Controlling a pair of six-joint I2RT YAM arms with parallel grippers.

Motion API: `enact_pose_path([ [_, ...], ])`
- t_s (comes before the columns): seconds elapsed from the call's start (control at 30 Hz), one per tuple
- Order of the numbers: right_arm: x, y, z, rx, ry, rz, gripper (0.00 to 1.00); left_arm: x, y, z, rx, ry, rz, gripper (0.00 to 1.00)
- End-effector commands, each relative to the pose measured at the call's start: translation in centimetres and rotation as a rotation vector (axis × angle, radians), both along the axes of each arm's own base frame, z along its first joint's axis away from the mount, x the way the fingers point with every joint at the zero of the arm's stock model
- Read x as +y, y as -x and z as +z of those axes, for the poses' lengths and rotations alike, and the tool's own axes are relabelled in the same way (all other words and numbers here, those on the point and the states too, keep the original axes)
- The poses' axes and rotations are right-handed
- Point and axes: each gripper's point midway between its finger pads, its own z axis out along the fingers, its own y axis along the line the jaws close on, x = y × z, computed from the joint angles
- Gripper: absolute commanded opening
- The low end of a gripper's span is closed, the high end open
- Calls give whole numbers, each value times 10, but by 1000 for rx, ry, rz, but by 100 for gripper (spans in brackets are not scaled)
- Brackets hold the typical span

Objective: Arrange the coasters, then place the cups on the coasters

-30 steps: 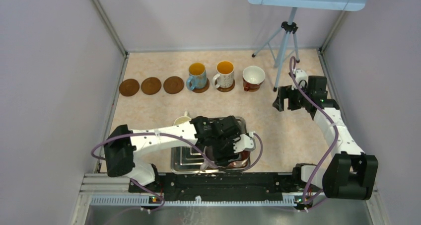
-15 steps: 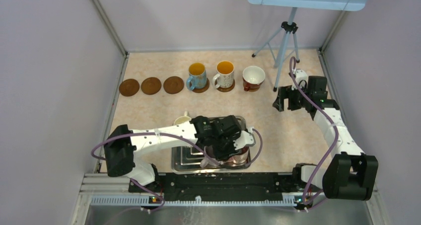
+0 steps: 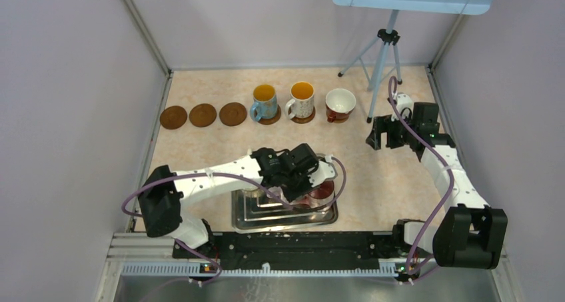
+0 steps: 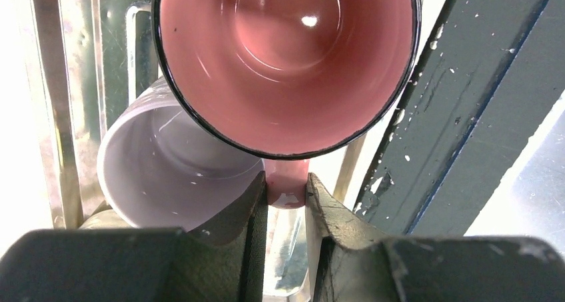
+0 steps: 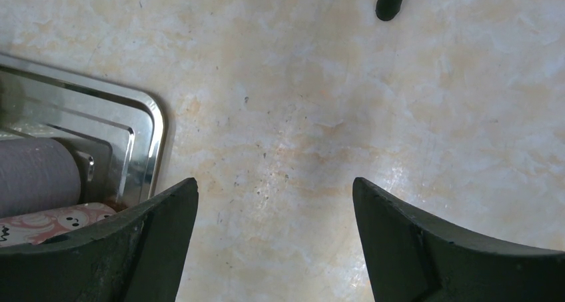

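The pink cup (image 4: pixel 283 55) stands tall, open top up, at the right end of the silver tray (image 3: pixel 246 219). Its handle (image 4: pixel 286 187) pokes toward the left fingers (image 4: pixel 250 215), which are pinched tight on it. Held only by that little handle, the cup could swing, slip, or bump the lilac cup (image 4: pixel 160 175) right beside it.

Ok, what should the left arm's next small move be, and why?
Probably lift straight up: the left end effector is shut on the handle of the pink ceramic mug, with the pale lilac mug close beside it in the silver metal tray; three round brown coasters stand bare.
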Motion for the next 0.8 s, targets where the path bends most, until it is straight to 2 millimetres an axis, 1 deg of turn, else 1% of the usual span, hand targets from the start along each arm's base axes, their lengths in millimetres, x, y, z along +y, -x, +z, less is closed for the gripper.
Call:
enact_pose_path([
  [0.0,-2,-5,11,-62,4,6,84,-7,-27,11,-95,44,41,14],
  [0.07,-2,-5,11,-63,4,7,84,-5,-25,12,-92,49,20,6],
  [0.17,-2,-5,10,-59,4,7,84,-3,-13,13,-64,66,-42,0],
  [0.27,-1,-5,9,-58,1,10,84,1,-1,10,-29,59,-86,0],
  [0.4,-1,-5,9,-58,0,10,84,9,2,8,-35,38,-98,0],
  [0.47,-1,-5,9,-56,0,10,84,12,0,9,-50,29,-97,0],
  [0.57,-1,-5,9,-58,0,10,84,18,3,11,-62,28,-128,0],
  [0.67,-1,-5,9,-57,-1,11,84,23,12,14,-46,40,-181,0],
  [0.77,0,-5,8,-53,-2,13,84,23,22,19,-21,58,-230,0],
])
